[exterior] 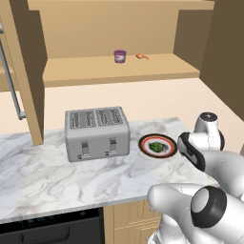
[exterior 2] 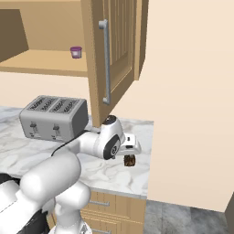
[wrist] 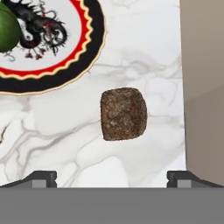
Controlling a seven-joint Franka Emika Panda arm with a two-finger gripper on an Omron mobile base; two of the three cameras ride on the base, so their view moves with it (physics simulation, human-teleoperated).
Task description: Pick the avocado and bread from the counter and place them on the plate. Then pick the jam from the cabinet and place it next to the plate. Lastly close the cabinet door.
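Observation:
The dark brown bread [wrist: 124, 114] lies on the white marble counter [wrist: 144, 52], close to the counter's end edge. My gripper [wrist: 113, 179] hangs right above it, open, with one fingertip on each side and nothing between them. From the right base, the bread [exterior 2: 130, 160] shows just under the hand. The plate [wrist: 94, 48] with the orange-red rim lies beside the bread, a short gap apart, and the green avocado [wrist: 6, 33] rests on it. The plate [exterior: 144, 141] sits right of the toaster. The purple jam [exterior: 119, 56] stands on the open cabinet's shelf [exterior: 86, 71].
A silver toaster [exterior: 97, 132] stands mid-counter, left of the plate. A tiny orange item [exterior: 142, 56] lies right of the jam. The cabinet door [exterior 2: 119, 55] hangs open above the counter's right end, its bar handle [exterior 2: 105, 61] facing out. The counter ends just past the bread.

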